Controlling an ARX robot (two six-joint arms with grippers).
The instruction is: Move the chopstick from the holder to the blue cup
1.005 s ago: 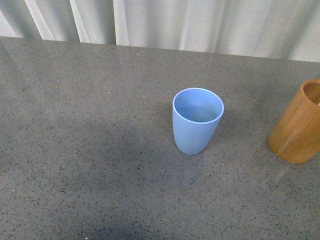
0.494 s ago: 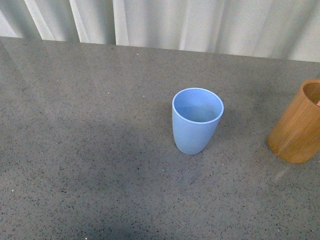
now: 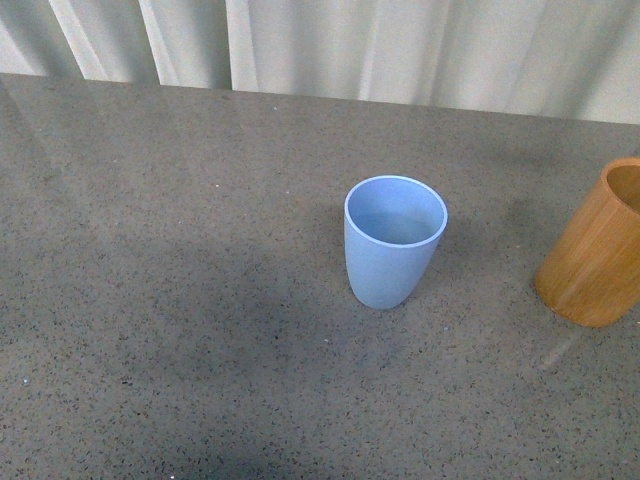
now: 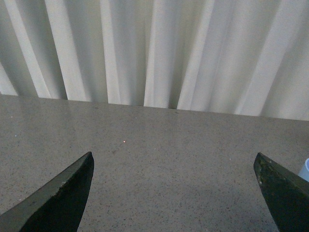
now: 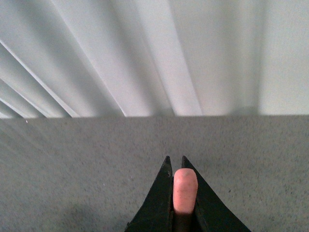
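Note:
The blue cup [image 3: 395,240] stands upright near the middle of the table with nothing showing inside it. At the right edge of the front view stands the orange-brown holder [image 3: 598,250], partly cut off. Neither arm appears in that view. In the right wrist view my right gripper [image 5: 175,159] is shut on the chopstick [image 5: 185,191], whose pinkish rounded end shows between the dark fingers. The rest of the stick is hidden. My left gripper [image 4: 173,157] is open above bare tabletop, and a sliver of the blue cup [image 4: 305,170] shows beside one finger.
The grey speckled tabletop [image 3: 180,300] stretches wide to the left of the cup. A white pleated curtain [image 3: 400,45] hangs along the table's far edge.
A small pink tip at the holder's mouth, at the right edge of the front view, is gone from view now. Cup and holder have not moved.

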